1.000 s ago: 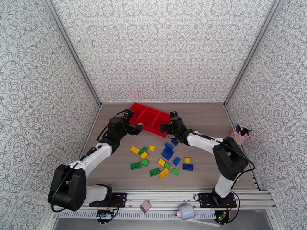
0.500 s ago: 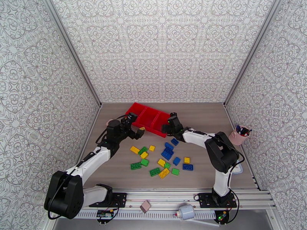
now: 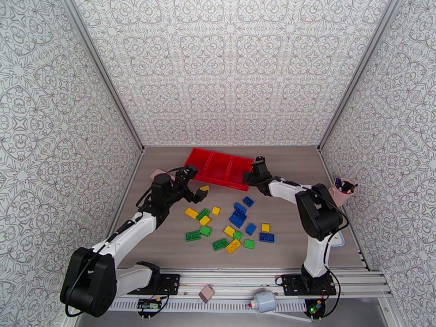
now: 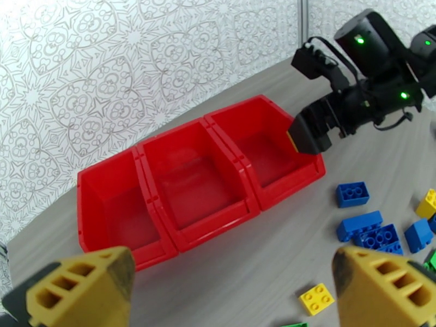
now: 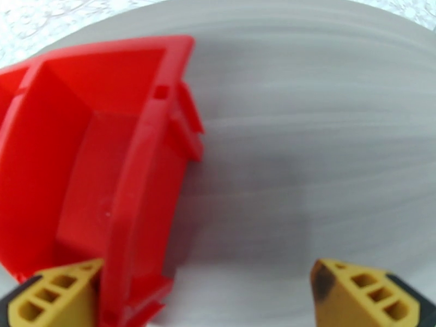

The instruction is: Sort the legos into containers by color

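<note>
The containers are one red tray [image 3: 218, 165] with three compartments, all bare inside in the left wrist view [image 4: 185, 186]. Blue, green and yellow legos lie scattered on the table in front of it, among them a blue one [image 3: 237, 219], a yellow one [image 3: 191, 213] and a green one [image 3: 193, 235]. My left gripper [image 3: 196, 181] hangs open and holds nothing, just in front of the tray's left half [image 4: 229, 301]. My right gripper [image 3: 252, 175] is open at the tray's right end. Its jaws straddle the end wall [image 5: 163, 175], one finger over the compartment, one outside [image 5: 210, 301].
A pink pen cup [image 3: 340, 194] stands at the right edge of the table. A pink block [image 3: 158, 174] peeks out behind my left arm. Patterned walls close in the back and both sides. Bare table lies right of the tray [image 5: 327, 159].
The tray's right end has swung to the right and away, so it lies straighter. My right gripper moved right with it. My left gripper pulled back a little.
</note>
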